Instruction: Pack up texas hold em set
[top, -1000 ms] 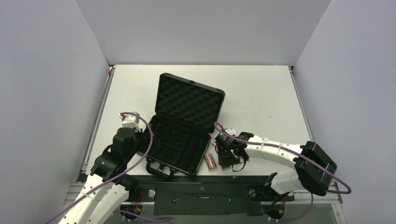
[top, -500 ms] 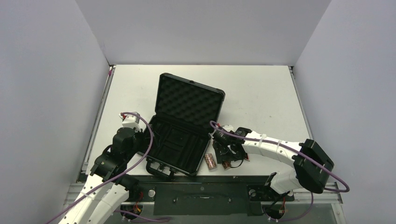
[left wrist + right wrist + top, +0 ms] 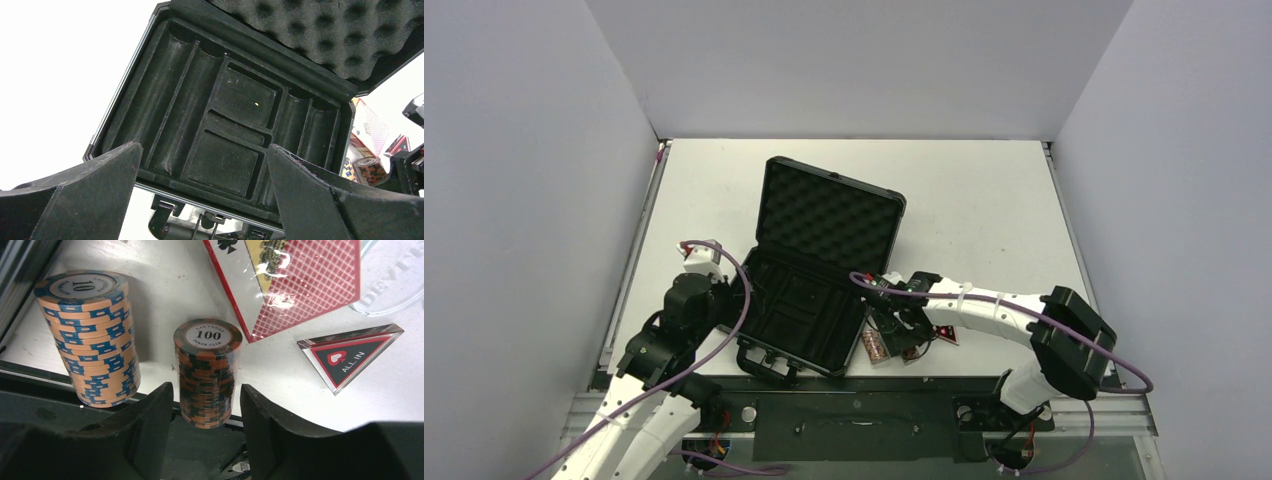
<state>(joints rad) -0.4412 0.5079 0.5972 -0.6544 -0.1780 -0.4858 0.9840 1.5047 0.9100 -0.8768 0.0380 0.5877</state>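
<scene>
The job is at its start. The black case [image 3: 809, 310] lies open in the middle of the table [image 3: 984, 200], with its lid up on the far side. All its slots are bare.

The other pieces sit on the table just right of the case, by the near edge. The right gripper [image 3: 207, 390] is down over the brown chip roll [image 3: 207, 347], with one finger on each side and very close to it. I cannot tell if the fingers are squeezing the roll or only sitting next to it.

The left gripper [image 3: 202, 150] hangs by the near left side of the case. It is wide open and holds nothing.

I think the next move is to pinch the brown roll tight. Then it must be lifted straight up, kept flat and laid in a long slot.

The blue chip roll [image 3: 87, 335] lies on its side just left of it and could get bumped. The pink card box [image 3: 295, 285] and a clear round thing [image 3: 395, 275] are cut off at the top. The red and black triangle [image 3: 350, 355] lies flat to the right. From above, the right arm hides most of these pieces.
</scene>
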